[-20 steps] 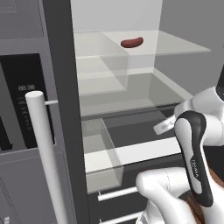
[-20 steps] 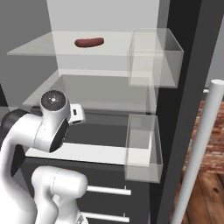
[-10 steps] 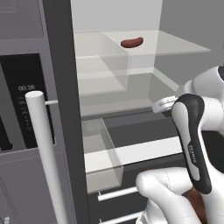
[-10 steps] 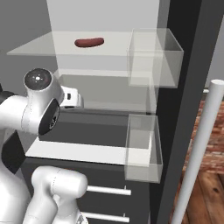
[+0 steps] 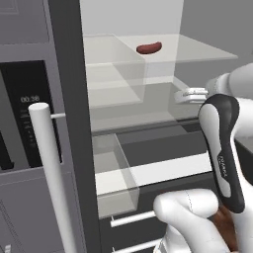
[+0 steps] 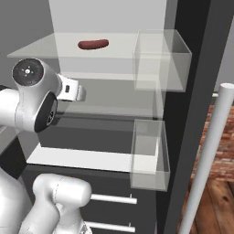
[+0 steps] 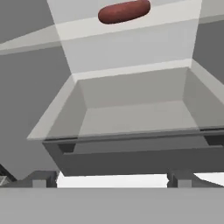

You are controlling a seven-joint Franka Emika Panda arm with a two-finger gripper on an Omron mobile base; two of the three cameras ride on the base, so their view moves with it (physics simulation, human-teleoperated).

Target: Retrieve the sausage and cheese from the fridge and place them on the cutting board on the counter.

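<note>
i am reaching into the open tall dark-grey fridge (image 5: 64,74) with my two-finger gripper (image 7: 113,178) level with the middle glass shelf, below the shelf i want. my jaws are standing wide apart, as open as they go, holding nothing and touching nothing; their dark tips are sitting clear of the shelf edge ahead.

from here i am judging the nearest risk to be the front edge of the clear upper glass shelf (image 6: 50,51): if i am rising too close in, my hand could be knocking its lip from beneath. beside it, the clear door bin (image 6: 160,59) is leaving little room on that side.

farther in, the short plump reddish-brown sausage (image 7: 124,11) is lying loose on that upper shelf, near the middle and toward the back. being rounded, it could be rolling away from a crooked pinch. i cannot tell where the cheese is.
</note>
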